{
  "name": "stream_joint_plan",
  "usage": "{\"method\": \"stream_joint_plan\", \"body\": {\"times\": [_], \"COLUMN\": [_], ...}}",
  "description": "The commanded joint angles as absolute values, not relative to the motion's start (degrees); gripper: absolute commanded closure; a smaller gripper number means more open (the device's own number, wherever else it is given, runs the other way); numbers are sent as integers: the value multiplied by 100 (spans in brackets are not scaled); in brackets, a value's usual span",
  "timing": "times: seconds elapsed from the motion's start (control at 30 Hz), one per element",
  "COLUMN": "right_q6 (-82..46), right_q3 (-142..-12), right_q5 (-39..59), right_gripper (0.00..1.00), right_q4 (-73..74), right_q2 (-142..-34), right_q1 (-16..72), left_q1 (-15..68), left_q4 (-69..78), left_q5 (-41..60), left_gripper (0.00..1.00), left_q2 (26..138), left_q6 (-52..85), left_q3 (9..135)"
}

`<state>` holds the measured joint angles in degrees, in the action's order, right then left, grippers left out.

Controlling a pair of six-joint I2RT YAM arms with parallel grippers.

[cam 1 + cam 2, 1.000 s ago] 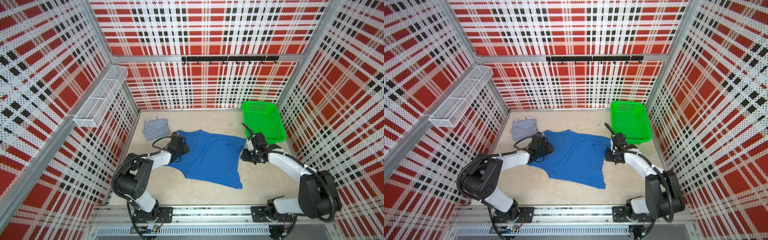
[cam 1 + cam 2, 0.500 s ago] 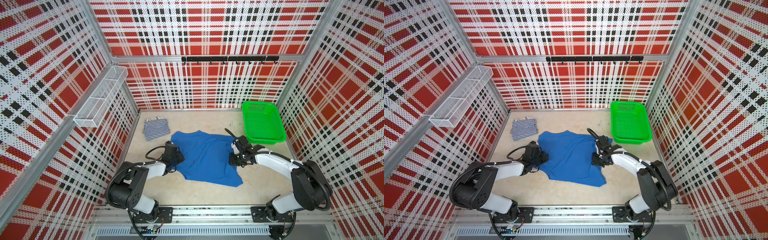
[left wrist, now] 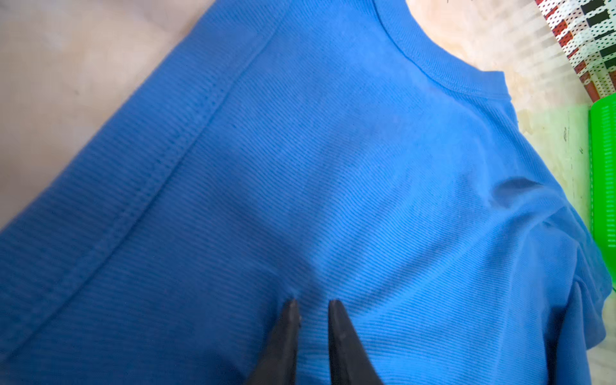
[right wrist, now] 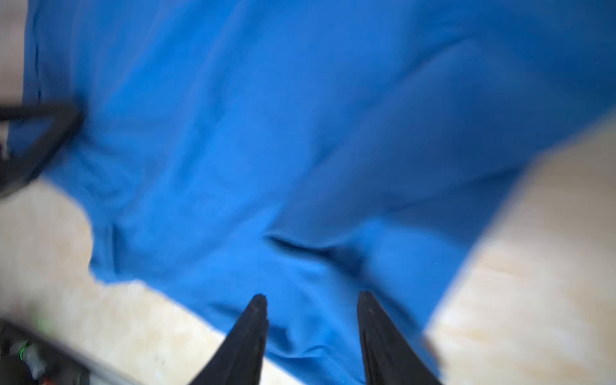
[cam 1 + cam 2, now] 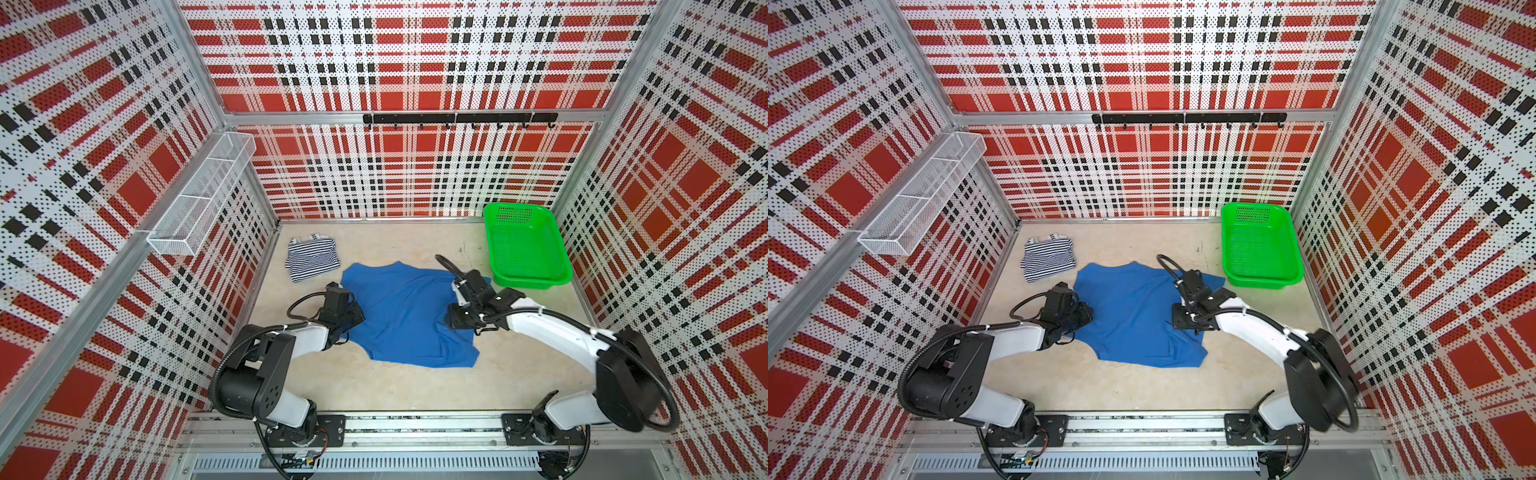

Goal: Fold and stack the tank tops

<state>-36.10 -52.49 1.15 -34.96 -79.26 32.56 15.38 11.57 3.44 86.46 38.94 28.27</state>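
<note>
Left gripper (image 3: 313, 308) is clenched on a small pucker of the plain royal-blue cloth tank top (image 5: 407, 316). In the left wrist view its two black fingertips (image 3: 290, 320) stand close together with ribbed fabric bunched between them. Right gripper (image 4: 311, 300) is released, its fingers well apart over the same garment's edge. That view is blurred, so I cannot tell whether the tips touch the cloth.

In both top views the blue top lies spread at the centre of the frame on the beige tabletop (image 5: 395, 386). The left gripper sits at its left edge and the right gripper over its right part. The garment is not flat: creases gather toward its right side. Its ribbed round neckline points to the back wall, and its straight hem lies lower right of centre. A stitched seam follows the armhole in the left wrist view.

The navy-and-white striped tank top (image 5: 311, 258) sits as a small, loosely folded bundle to the upper left of the blue one, near it but apart, by the left wall. A green plastic mesh basket (image 5: 536, 281) stands at the right of the frame, against the back corner.
</note>
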Motion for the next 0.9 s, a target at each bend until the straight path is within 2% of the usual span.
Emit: {"method": "stream_joint_plan", "body": {"times": [0.0, 0.1, 0.2, 0.3, 0.5, 0.63, 0.87], "right_q6": [-3663, -3713, -3829, -3840, -3729, -3736, -3493], "right_q3": [-4871, -4772, -4812, -5004, -5279, -5323, -4688], "right_q5": [-722, -828, -887, -993, -788, -1059, -1443], "right_gripper": [56, 53, 32, 23, 17, 17, 16], "right_q4": [-4106, -4139, -3896, -3788, -3419, -3630, -4157], "right_q2": [-7692, -7962, -8294, -8768, -9524, -9630, -8814], "right_q1": [2904, 2945, 3168, 3385, 3507, 3498, 2713], "left_q1": [1461, 1328, 1266, 1240, 1108, 913, 818], "left_q4": [859, 862, 845, 869, 885, 1055, 1178], "left_q5": [307, 319, 329, 325, 369, 573, 722], "left_gripper": [78, 79, 79, 79, 79, 79, 82], "left_q2": [8806, 8832, 8859, 8868, 8844, 8880, 9124], "left_q6": [3771, 3762, 3744, 3744, 3709, 3734, 3883], "left_q3": [2804, 2807, 2828, 2823, 2749, 2646, 2716]}}
